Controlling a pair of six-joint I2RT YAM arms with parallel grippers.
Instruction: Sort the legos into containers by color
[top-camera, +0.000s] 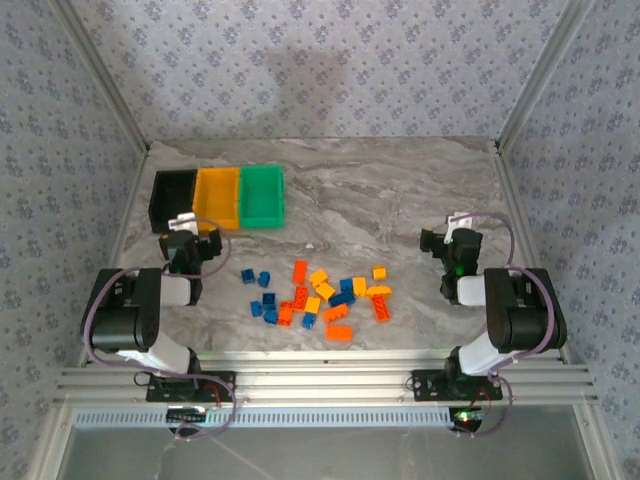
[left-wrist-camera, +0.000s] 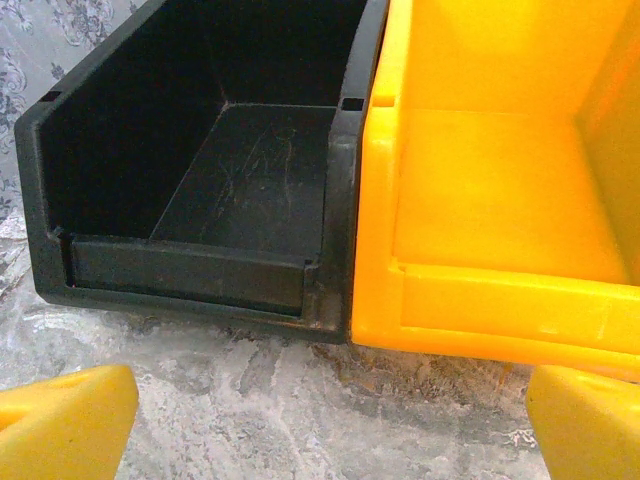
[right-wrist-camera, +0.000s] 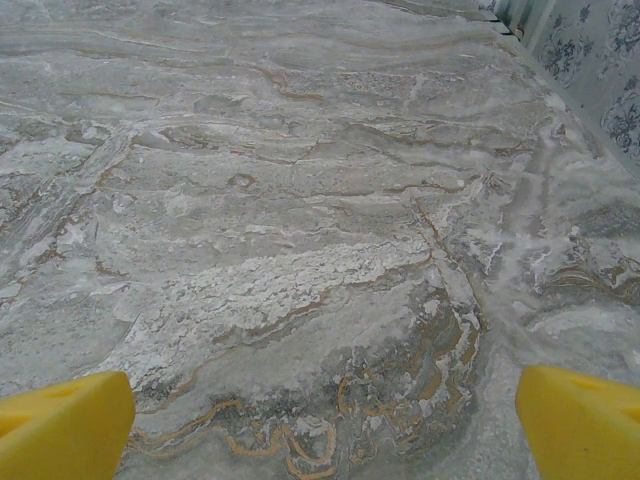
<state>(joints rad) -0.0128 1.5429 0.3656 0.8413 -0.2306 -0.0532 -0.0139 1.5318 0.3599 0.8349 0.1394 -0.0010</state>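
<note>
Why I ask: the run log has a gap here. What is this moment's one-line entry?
left gripper: open, facing black bin, yellow-orange bin | right gripper: open over table | legos: unsorted, mid-table | green bin: empty

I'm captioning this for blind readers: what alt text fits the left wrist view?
An empty black bin and a yellow-orange bin stand touching side by side on the marble table. The left gripper has its yellow jaws at the bottom corners, wide open, holding nothing.
</note>
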